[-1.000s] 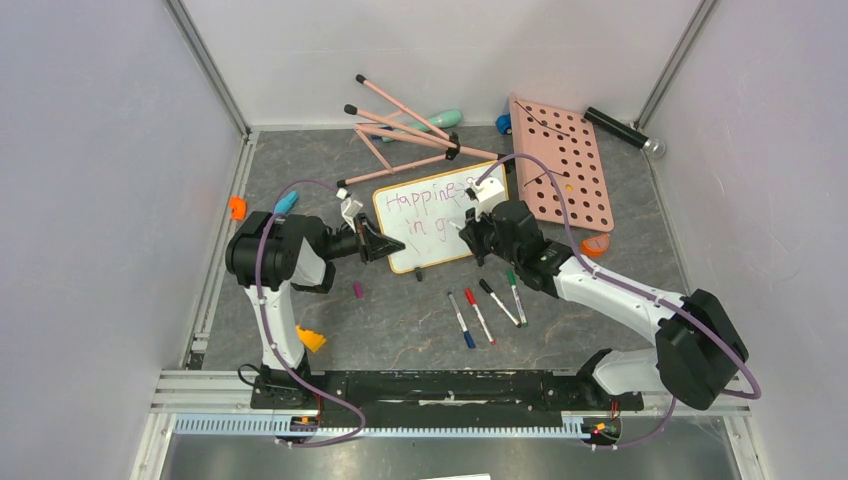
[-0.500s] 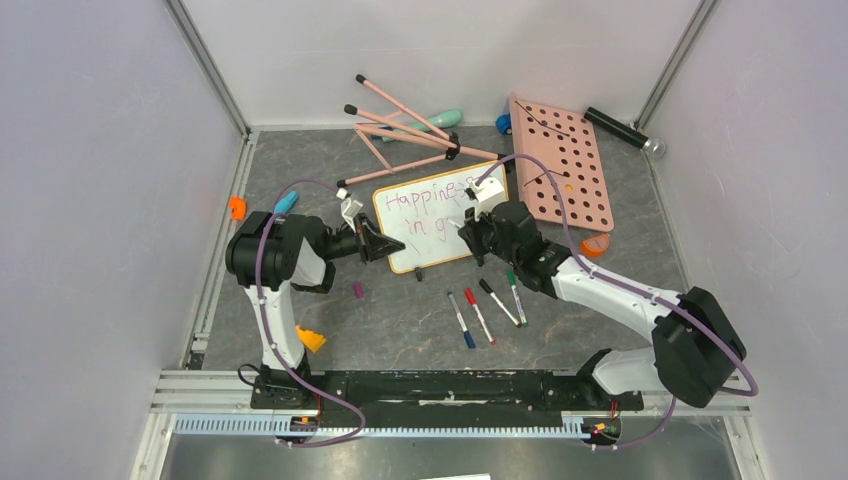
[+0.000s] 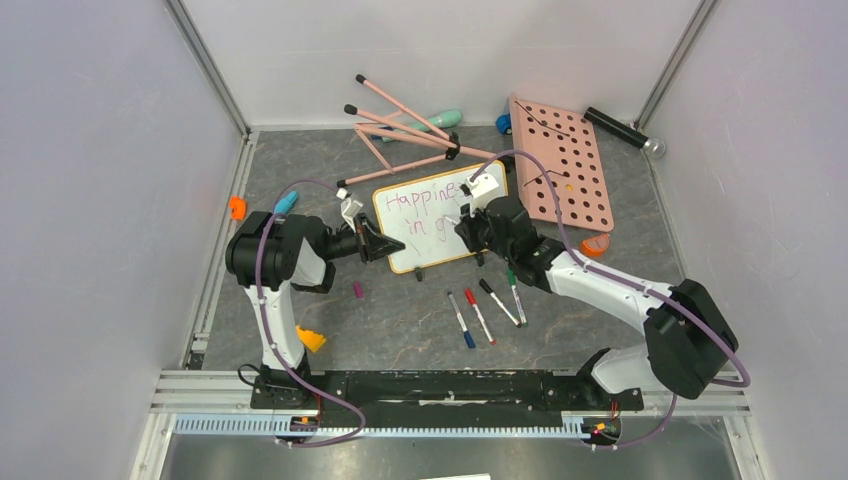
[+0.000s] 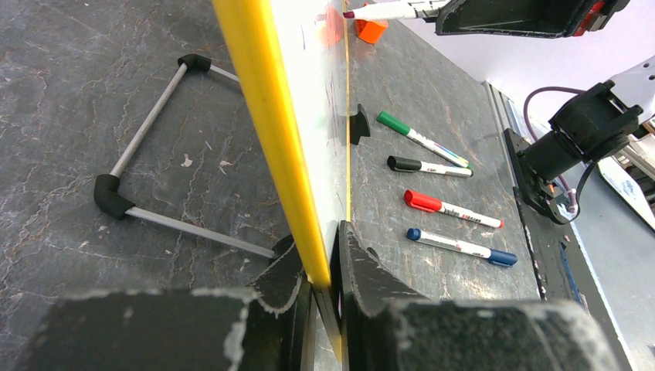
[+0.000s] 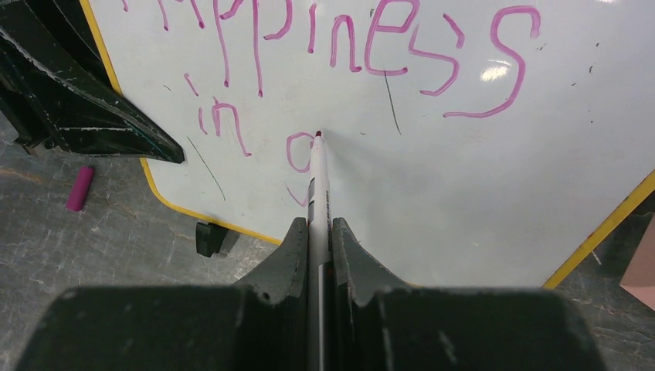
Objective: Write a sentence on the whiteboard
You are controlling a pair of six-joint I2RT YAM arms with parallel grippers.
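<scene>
Table, grey marbled: what's on it?
Glossy white whiteboard with yellow rim, mid-table; the left arm is bent low, its left pincer clamped on the board's edge.
Right arm?
Stretched forward, right pincer gripping a white marker, tip at the "g" of the purple-pink sentence.

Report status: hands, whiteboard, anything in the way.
Left hand shut on whiteboard rim. Right hand shut on marker, tip at the "g". Sentence reads "Happiness in g", unfinished. Nothing blocking the board face.

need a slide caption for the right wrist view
Right hand holds a marker to the whiteboard, the sentence so far reading "Happiness in g".
</scene>
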